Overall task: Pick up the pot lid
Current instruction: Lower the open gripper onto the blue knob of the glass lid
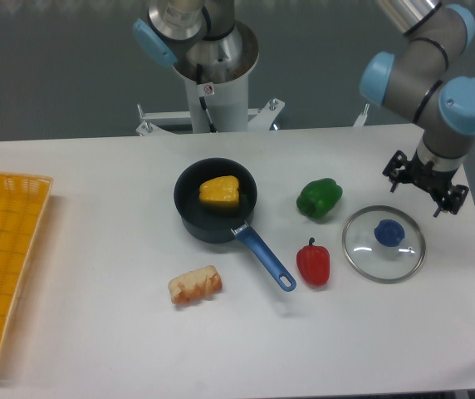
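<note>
The gripper (424, 191) points down at the right side of the view, its two fingers spread with a gap between them. It appears up and to the right of the pot lid (369, 258) in the image, not touching it. The lid is a clear round disc with a thin rim and a blue knob (389, 233), lying on the table with the knob up. Nothing shows between the fingers. How high the gripper hangs above the table I cannot tell.
Left of the lid are a green pepper (320, 199) and a red pepper (313, 263). Farther left stands a black pan (207, 230) holding a yellow item, its blue handle (264, 258) reaching toward the red pepper. A bread-like piece (195, 285) and an orange crate (9, 258) lie beyond.
</note>
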Robot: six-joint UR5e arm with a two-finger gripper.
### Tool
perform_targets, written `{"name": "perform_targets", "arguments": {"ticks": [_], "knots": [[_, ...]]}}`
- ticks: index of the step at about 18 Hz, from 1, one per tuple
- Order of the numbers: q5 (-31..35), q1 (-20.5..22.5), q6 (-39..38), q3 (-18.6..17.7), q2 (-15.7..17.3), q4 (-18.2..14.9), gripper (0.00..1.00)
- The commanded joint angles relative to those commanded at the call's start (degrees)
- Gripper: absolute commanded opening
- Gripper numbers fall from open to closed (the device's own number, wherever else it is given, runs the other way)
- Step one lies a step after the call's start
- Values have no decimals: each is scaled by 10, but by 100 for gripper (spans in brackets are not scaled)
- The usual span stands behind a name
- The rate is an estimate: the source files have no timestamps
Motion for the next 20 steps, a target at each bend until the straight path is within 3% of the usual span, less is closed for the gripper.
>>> {"name": "perform_targets", "arguments": {"ticks": [8, 20], "knots": [[2, -32, -36, 0, -23, 20, 100], [14, -33, -36, -15, -29, 24, 100]]}}
